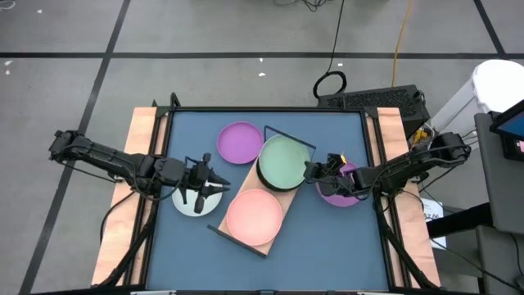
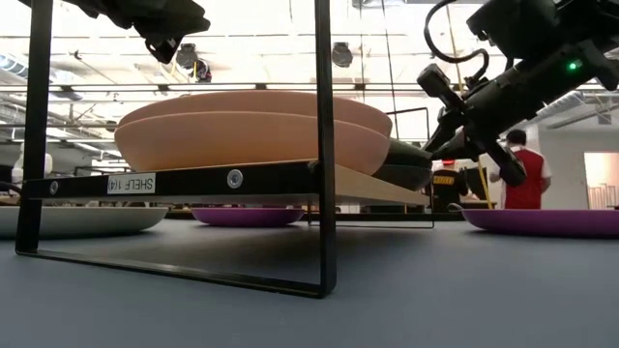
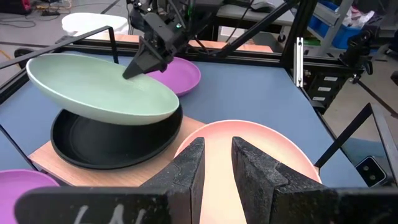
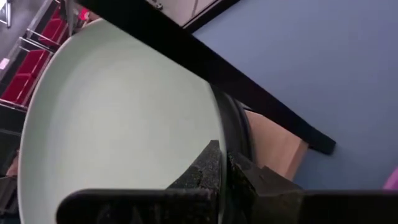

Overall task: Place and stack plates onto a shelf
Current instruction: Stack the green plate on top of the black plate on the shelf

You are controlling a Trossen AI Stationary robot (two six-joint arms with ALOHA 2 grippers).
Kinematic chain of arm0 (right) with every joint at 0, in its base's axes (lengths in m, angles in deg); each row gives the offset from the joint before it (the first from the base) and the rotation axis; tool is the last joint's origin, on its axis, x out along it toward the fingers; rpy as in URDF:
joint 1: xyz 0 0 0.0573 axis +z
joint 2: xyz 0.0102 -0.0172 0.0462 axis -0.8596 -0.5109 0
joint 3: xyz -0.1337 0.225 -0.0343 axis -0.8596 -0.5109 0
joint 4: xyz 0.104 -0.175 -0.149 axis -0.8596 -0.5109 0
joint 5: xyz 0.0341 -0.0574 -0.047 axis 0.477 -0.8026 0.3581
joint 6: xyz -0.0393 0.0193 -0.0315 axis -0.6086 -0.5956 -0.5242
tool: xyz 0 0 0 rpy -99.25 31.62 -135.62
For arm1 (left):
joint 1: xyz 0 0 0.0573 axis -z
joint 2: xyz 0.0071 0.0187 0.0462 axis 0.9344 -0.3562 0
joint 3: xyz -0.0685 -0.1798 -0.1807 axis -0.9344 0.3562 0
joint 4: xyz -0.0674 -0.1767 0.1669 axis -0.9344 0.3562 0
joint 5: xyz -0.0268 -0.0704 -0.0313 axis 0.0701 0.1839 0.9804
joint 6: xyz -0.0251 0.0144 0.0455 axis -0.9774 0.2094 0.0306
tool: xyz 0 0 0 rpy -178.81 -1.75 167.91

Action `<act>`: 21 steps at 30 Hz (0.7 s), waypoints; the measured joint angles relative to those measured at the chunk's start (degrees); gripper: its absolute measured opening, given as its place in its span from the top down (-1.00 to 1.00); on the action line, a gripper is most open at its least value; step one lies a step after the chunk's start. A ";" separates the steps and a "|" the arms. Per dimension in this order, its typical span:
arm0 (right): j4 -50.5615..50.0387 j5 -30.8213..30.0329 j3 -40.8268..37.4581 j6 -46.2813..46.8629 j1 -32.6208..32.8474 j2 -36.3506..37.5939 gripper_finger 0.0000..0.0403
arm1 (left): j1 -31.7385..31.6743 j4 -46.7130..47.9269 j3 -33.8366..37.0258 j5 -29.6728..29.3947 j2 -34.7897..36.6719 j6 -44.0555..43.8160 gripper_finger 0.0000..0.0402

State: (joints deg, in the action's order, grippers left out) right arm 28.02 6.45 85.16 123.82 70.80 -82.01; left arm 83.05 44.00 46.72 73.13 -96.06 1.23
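The wooden shelf (image 3: 46,155) lies slantwise in mid-table. A pink plate (image 1: 254,215) sits on its near half, and the low view shows two pink plates (image 2: 251,126) stacked. A black plate (image 3: 112,146) sits on the far half. The pale green plate (image 1: 282,161) is tilted above it. My right gripper (image 1: 313,170) is shut on the green plate's right rim. My left gripper (image 1: 219,187) hovers open and holds nothing, left of the shelf, above a white-grey plate (image 1: 187,205). My right gripper (image 4: 225,165) pinches the green plate's rim (image 4: 208,134) on its right side, one finger over the inner face and one under the edge. It comes from the table's right, slanting slightly down. The plate is tilted above the black plate; whether it touches it, I cannot tell.
One purple plate (image 1: 240,142) lies on the table beyond the shelf's far-left side. Another purple plate (image 1: 340,197) lies right of the shelf, under my right arm. The shelf's black wire frame (image 2: 324,145) stands up at both ends. People show in the room behind the table.
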 joint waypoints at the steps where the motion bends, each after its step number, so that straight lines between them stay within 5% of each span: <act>1: 0.08 0.00 0.00 0.03 0.02 0.00 0.98 | 0.00 0.02 0.00 0.00 0.00 0.00 0.57; 21: 2.42 0.22 0.00 -2.52 0.04 0.00 0.98 | 0.02 0.02 0.00 0.00 0.00 -0.11 0.57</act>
State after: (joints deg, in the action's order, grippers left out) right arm 30.44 6.67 85.16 121.30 70.85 -82.01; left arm 83.07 44.02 46.72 73.13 -96.06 1.12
